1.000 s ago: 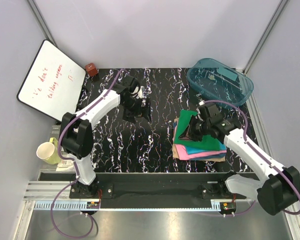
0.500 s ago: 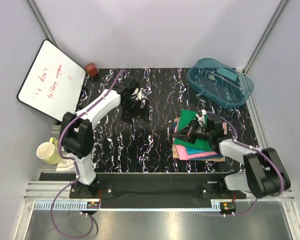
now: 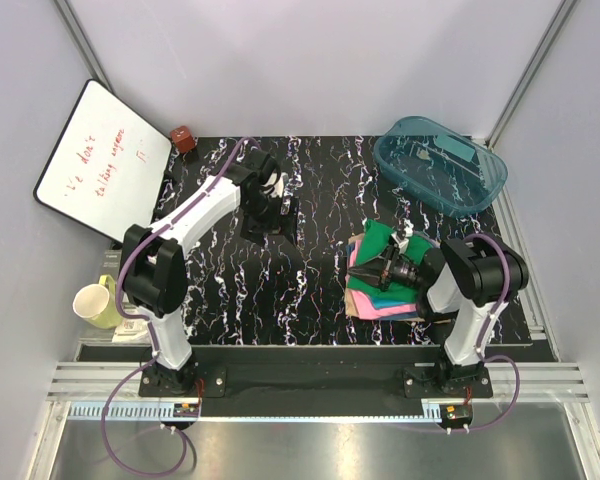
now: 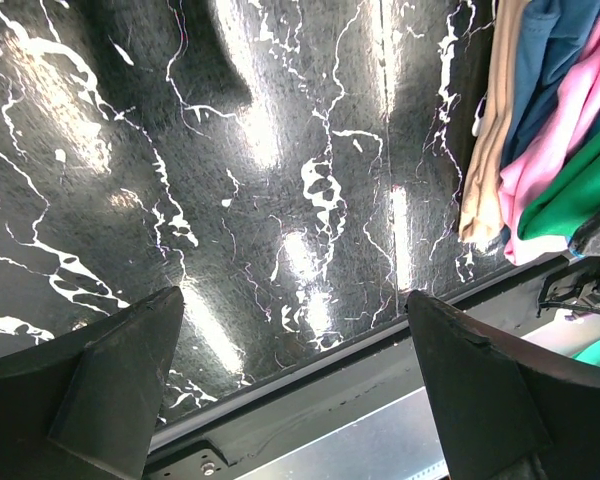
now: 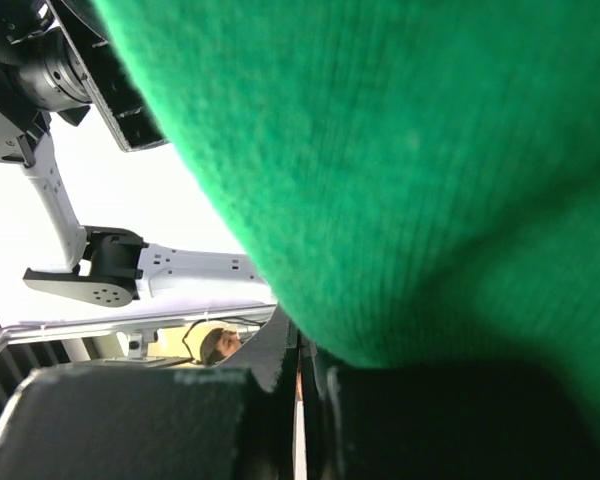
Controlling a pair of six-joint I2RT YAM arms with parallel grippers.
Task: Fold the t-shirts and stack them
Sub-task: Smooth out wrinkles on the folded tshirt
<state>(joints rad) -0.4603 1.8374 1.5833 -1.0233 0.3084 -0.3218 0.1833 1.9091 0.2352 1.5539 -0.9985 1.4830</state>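
**Right arm down on the pile, left arm standing off**

Top view: the t-shirts (image 3: 375, 300) lie as one folded pile on the bench (image 3: 320, 180), right of centre and toward the near edge. The green shirt (image 3: 378, 238) is on top, with teal-blue, pink and tan edges fanned out below it. The right arm (image 3: 470, 275) is doubled back on itself, and the right jaws sit low at the top of the pile. I read that as seating or squaring the green one. The left arm (image 3: 205, 205) reaches over bare bench, well apart from the pile, which I take as giving the right side room. The teal tub (image 3: 440, 165) stands at the far right corner and has no part in this.

Left wrist view: the left jaws are spread wide and hold nothing. The fingers (image 4: 110, 390) frame bare marble. The pile's edge shows at upper right, and the layers are not flush.

Right wrist view: green cloth covers the middle and upper right of the lens, right up against it. The dark finger shapes at the bottom look close together. I cannot tell whether the right jaws pinch the cloth or only press on it.
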